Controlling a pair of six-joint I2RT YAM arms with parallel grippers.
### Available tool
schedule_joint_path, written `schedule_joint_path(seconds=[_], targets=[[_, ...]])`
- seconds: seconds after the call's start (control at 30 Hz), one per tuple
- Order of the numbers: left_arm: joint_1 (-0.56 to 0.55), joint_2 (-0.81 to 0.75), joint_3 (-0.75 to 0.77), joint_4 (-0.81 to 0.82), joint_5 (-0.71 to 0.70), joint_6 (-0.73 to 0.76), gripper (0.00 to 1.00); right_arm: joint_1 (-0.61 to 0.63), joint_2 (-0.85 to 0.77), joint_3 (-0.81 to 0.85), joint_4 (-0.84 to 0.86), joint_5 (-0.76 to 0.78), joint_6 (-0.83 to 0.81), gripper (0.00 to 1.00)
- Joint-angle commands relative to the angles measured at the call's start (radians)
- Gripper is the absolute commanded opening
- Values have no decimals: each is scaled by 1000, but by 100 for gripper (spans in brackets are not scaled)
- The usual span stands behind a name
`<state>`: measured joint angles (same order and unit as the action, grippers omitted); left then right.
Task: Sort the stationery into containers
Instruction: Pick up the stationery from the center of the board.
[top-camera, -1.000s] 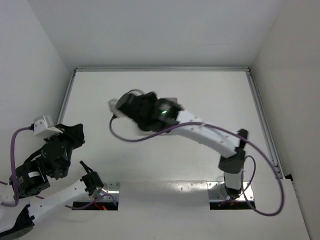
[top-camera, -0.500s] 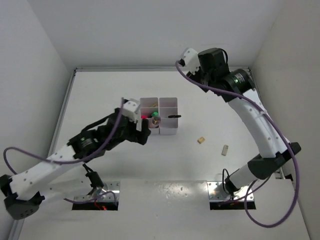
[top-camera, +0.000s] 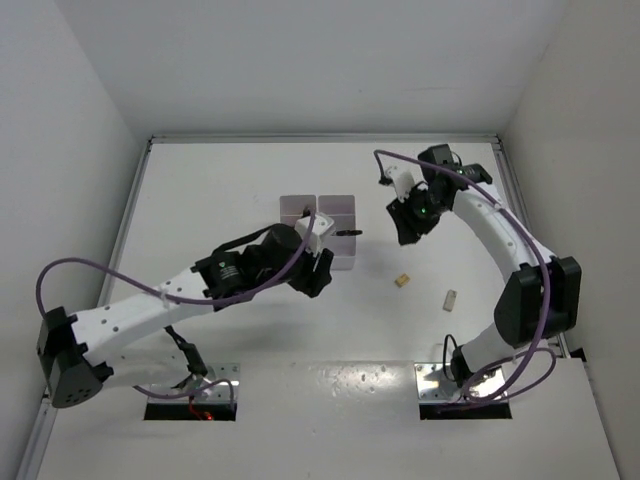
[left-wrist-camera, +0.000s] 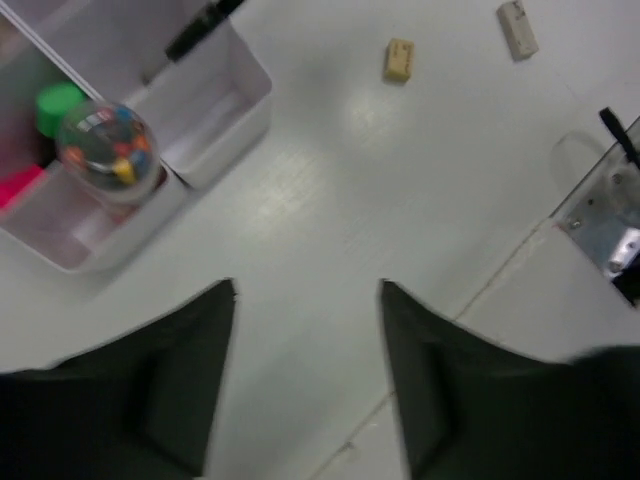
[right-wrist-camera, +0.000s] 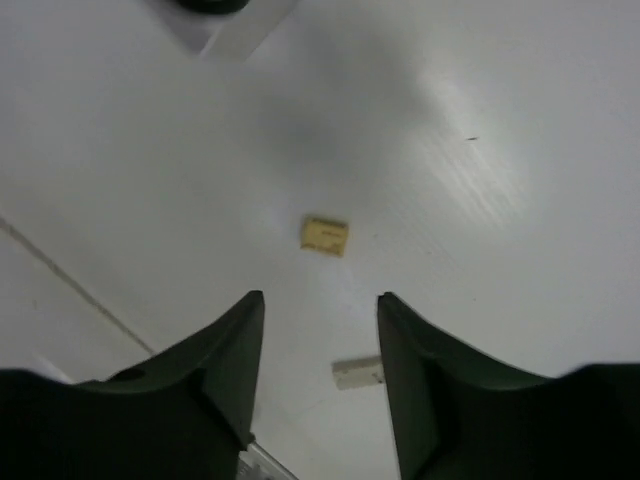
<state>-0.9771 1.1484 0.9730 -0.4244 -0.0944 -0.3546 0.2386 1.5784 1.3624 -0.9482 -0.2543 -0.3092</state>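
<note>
Across the white table (top-camera: 250, 180), the left arm (top-camera: 150, 305) reaches from its base at the near left corner diagonally toward the middle. It is sharply folded at an elbow near the left edge, with its wrist tipped downward. The right arm (top-camera: 500, 225) climbs from its base at the near right and folds at an elbow by the right edge. From there it arcs toward the far side, and its wrist curls back toward the middle.

The left gripper (left-wrist-camera: 307, 290) hangs over bare table just beside the near right corner of the white organizer tray (left-wrist-camera: 240, 110), its jaws moderately apart and empty. The right gripper (right-wrist-camera: 320, 297) points down at the table to the right of the tray, its jaws likewise parted around nothing.

Inside the tray's near compartments sit a clear round capsule (left-wrist-camera: 105, 150) of coloured bits, a green cap (left-wrist-camera: 58, 103) and a pink end (left-wrist-camera: 20, 185). A black piece (left-wrist-camera: 195, 28) lies across the rim; what it is cannot be told.

A tan eraser bit (right-wrist-camera: 325, 235) lies on the table ahead of the right fingers. A paler eraser bit (right-wrist-camera: 358, 372) lies near it, and both are well apart from the tray.
</note>
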Motion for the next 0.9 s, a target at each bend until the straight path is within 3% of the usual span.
schedule_joint_path(seconds=[0.0,0.1,0.2,0.4,0.6,0.87], targets=[[-9,-137,-22,43,-77,60,79,-21,-96,-86,-90,-325,-363,53],[21,-242,-62,17,-114,92,87,-48,-132,-224,-148,-396,-715,58],[51,-294,-62,-31,-177,101,88,-61,-146,-295,-129,-396,-933,58],[60,-368,-121,-19,-261,101,91,-61,-146,-419,-2,-298,-1319,46],[69,-406,-163,32,-297,101,92,-44,-113,-508,167,-220,-1505,46],[87,-415,-184,62,-277,111,92,-44,-8,-476,219,-163,-1547,46]])
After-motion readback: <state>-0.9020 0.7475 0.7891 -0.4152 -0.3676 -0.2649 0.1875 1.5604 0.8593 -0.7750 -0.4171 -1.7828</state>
